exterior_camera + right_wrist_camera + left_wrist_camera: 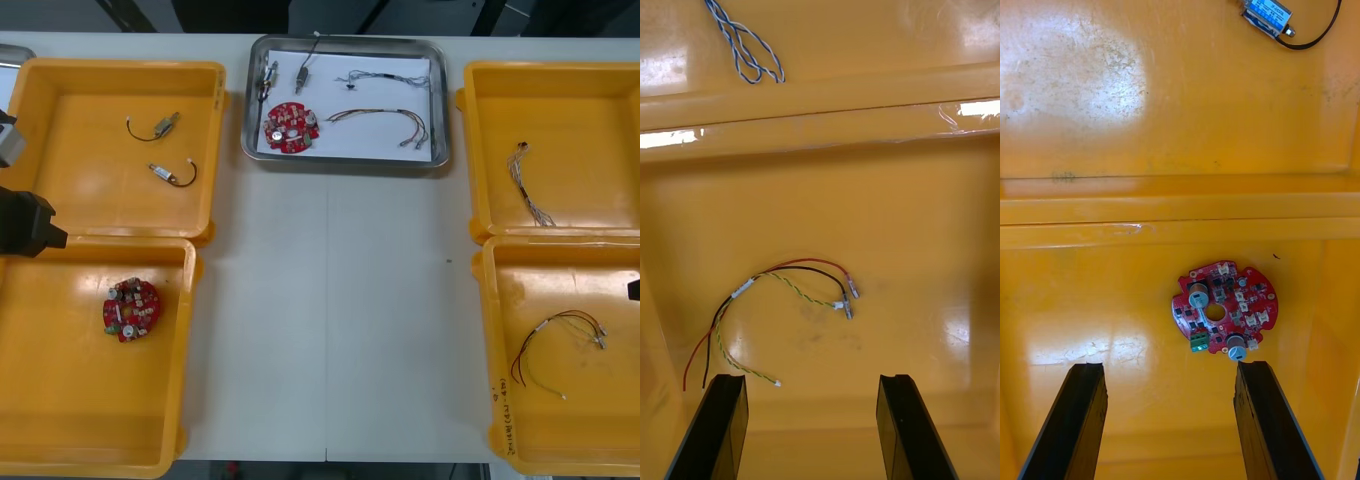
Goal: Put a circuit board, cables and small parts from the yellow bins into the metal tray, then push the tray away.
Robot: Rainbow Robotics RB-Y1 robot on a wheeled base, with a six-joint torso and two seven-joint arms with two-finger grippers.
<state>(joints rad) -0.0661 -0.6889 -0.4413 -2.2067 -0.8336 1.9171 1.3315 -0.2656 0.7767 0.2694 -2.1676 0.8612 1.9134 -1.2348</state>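
Observation:
The metal tray [340,160], white inside, sits at the table's far middle. It holds a red circuit board [290,127], small metal parts [302,70], a blue and white cable [372,77] and a red and yellow cable [385,120]. My left gripper [1169,367] hangs open over the near left bin [60,400]. Another red circuit board [1225,307] lies just beyond its fingertips. My right gripper [811,379] is open above the near right bin [600,420], with a red, black and yellow cable [782,300] ahead of its fingers.
The far left bin [90,190] holds two small metal parts with black leads [160,125] [172,174]. A twisted blue and white cable [530,185] lies in the far right bin [590,110]. Bare table stretches between the bins in front of the tray.

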